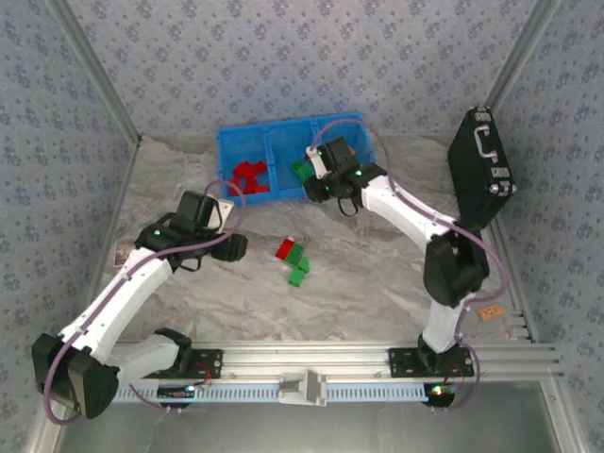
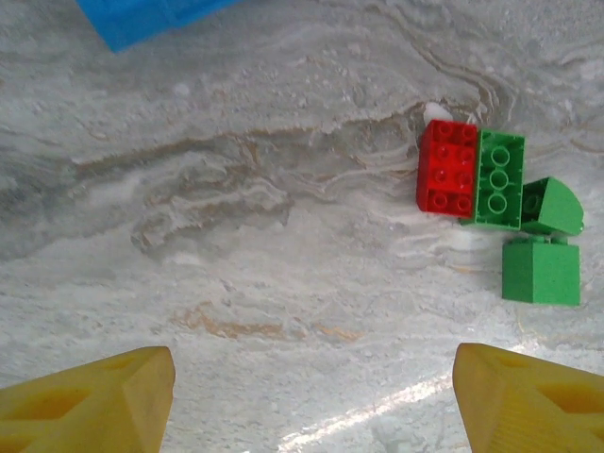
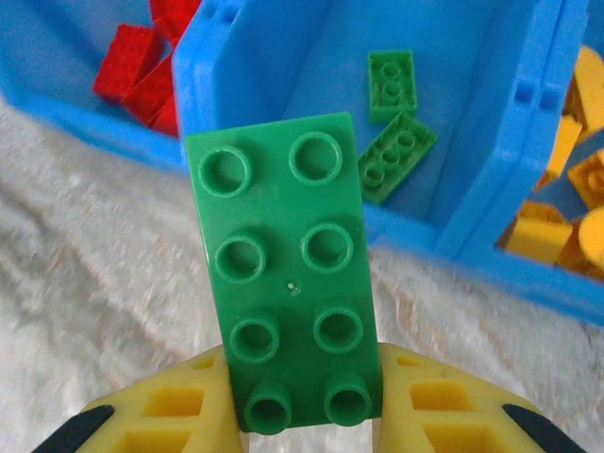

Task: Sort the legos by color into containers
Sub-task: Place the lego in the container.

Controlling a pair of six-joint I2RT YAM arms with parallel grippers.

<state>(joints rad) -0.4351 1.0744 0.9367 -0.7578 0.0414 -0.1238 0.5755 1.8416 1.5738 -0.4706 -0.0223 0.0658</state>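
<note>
My right gripper [image 3: 307, 406] is shut on a green eight-stud lego [image 3: 283, 255], held just in front of the blue tray's [image 3: 212, 57] near wall. Behind it, the middle container holds two green legos [image 3: 392, 85]. Red legos [image 3: 142, 71] lie in the left container and yellow ones [image 3: 557, 217] in the right. From above, that gripper [image 1: 307, 175] hovers at the tray [image 1: 247, 132]. My left gripper [image 2: 311, 363] stands open over bare table, nothing between its fingers. Ahead to its right lie a red lego [image 2: 448, 168] and three green ones [image 2: 498, 179], a cluster on the table [image 1: 294, 260].
A black case with a metal handle [image 1: 479, 170] leans against the right wall. A small orange tag [image 1: 489, 312] lies by the right arm's base and a small card [image 1: 124, 252] at the left wall. A corner of the tray [image 2: 142, 19] sits far left in the left wrist view.
</note>
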